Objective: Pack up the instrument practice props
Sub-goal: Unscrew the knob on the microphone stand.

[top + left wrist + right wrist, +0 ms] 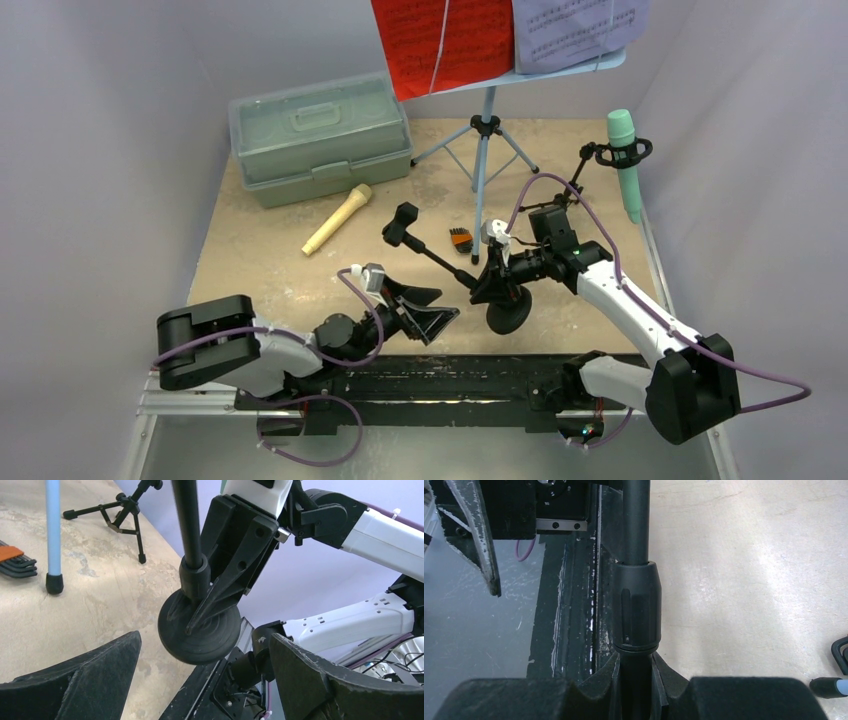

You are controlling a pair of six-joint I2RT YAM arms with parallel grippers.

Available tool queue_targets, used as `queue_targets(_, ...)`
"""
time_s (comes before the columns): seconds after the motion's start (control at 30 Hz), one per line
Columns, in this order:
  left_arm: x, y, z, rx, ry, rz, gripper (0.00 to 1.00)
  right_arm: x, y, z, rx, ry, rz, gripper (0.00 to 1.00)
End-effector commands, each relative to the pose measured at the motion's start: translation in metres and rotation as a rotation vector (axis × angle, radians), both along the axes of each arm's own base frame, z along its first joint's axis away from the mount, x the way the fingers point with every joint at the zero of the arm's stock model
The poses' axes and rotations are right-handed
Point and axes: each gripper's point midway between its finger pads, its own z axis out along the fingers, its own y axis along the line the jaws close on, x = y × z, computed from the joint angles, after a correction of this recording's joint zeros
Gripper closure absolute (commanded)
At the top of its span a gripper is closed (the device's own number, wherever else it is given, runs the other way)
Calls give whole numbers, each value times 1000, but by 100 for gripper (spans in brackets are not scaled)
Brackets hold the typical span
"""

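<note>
The closed green case [320,135] sits far left. My right gripper [497,275] is clamped on the pole of the round-base mic holder [445,262], just above its base. It holds the holder tilted at the near middle of the table. My left gripper [425,315] gapes wide and empty just left of that base. I judge the lid needs opening first. I should grip firmly and bring my left fingers in to close on the holder.
</note>
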Motion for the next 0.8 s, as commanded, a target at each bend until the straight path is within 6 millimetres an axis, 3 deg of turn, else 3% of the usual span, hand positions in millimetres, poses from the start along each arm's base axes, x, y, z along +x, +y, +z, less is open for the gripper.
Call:
queue_targets(0.0, 2, -4, 63, -195, -101, -4, 0, 2, 6, 20, 60, -43, 40, 100)
queue_targets(0.17, 10, -13, 72, -200, -113, 24, 6, 2, 6, 20, 60, -46, 40, 100)
queue_targets(0.53, 30, -26, 64, -213, -66, 95, 38, 2, 6, 20, 62, -46, 42, 100)
queue_targets(0.77, 35, -29, 63, -246, -36, 110, 49, 2, 7, 20, 61, -46, 42, 100)
